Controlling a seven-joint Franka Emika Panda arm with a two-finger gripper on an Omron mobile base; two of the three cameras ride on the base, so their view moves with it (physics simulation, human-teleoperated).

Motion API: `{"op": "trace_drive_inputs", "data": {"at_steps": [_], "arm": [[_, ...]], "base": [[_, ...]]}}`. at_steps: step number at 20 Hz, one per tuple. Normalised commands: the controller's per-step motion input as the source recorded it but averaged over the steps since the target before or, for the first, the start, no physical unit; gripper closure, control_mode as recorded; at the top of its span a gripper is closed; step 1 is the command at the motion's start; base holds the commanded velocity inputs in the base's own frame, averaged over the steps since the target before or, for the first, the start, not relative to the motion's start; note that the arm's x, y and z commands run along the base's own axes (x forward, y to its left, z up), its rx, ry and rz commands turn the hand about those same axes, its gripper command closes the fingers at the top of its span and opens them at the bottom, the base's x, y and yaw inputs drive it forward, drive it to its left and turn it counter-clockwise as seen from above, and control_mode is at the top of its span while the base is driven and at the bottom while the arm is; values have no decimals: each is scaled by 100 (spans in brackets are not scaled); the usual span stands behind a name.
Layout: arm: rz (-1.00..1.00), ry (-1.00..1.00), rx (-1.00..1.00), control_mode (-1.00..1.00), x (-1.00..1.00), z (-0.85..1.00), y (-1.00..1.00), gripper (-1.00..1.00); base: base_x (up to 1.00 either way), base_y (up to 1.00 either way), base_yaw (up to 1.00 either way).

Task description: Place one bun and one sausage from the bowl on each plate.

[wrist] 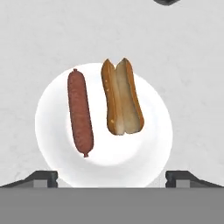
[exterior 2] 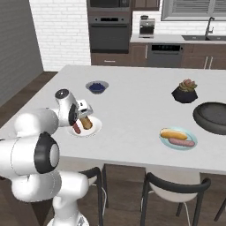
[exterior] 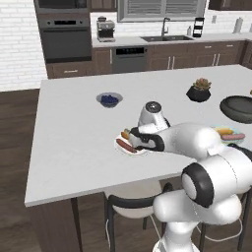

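**Claw released above the white plate, both plates filled**

The claw [wrist: 112,177] hangs over the white plate [wrist: 151,151], its 2 dark fingertips [wrist: 41,178] spread wide at either side of the plate's near rim and gripping nothing. On this plate lie 1 sausage [wrist: 80,113] and 1 split bun [wrist: 121,97], side by side and just apart, neither touching the claw. In the right base view the same white plate [exterior 2: 94,128] sits near the front edge of the tabletop [exterior 2: 132,106], partly hidden by the arm's wrist.

The blue-green plate [exterior 2: 178,138] rests farther right, near the front edge and well apart from the white one. It carries a second bun [exterior 2: 173,134] and a second sausage [exterior 2: 182,142], lying parallel and close together.

The dark grey bowl [exterior 2: 213,117] stands just behind and right of the blue-green plate, cut off by the picture's edge; its contents cannot be made out. In the left base view the bowl [exterior: 238,108] is at the right margin.

Also on the tabletop are a small bowl of blue berries [exterior 2: 96,86], behind the white plate, and a black pot with a succulent [exterior 2: 187,92], behind the dark grey bowl.
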Motion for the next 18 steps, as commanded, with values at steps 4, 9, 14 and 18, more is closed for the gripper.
{"op": "trace_drive_inputs", "data": {"at_steps": [4, 9, 14, 18], "arm": [[-7, -75, 3, -100, -78, 49, -17, -100], [5, -83, -3, -100, -91, 48, 0, -100], [6, -80, -8, -100, -100, 95, 7, -100], [9, -72, -4, -100, -100, 100, 13, -100]], "base": [[0, 0, 0], [0, 0, 0], [0, 0, 0], [0, 0, 0]]}}
